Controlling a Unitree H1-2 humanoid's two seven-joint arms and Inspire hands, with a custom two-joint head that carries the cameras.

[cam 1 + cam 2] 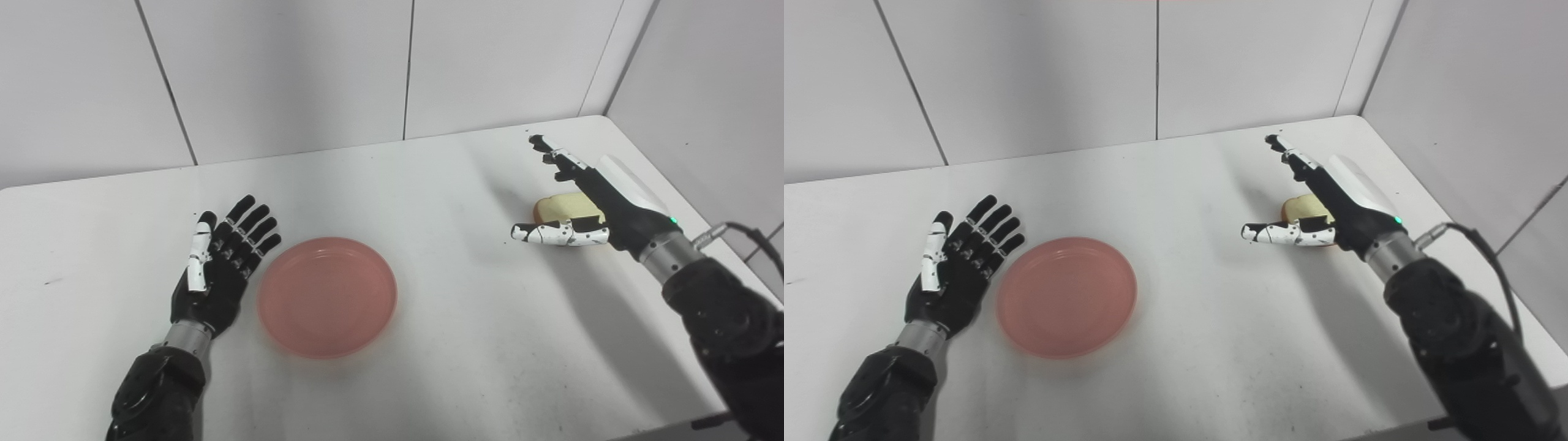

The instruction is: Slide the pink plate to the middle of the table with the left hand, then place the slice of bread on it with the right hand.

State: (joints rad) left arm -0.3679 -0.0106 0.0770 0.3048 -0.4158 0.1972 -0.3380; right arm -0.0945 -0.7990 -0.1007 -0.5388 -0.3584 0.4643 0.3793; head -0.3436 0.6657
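The pink plate is located near the table centre, just beside the released, spread left hand. The slice of bread is positioned at the right, partly hidden behind the right hand, whose fingers are extended and grasp nothing.

Both views look down from above the near edge of the white table, facing its far edge and the panelled wall behind. They sit side by side, the right eye view set slightly rightward. Both share nearly the whole surface, from the left edge to the far right corner.
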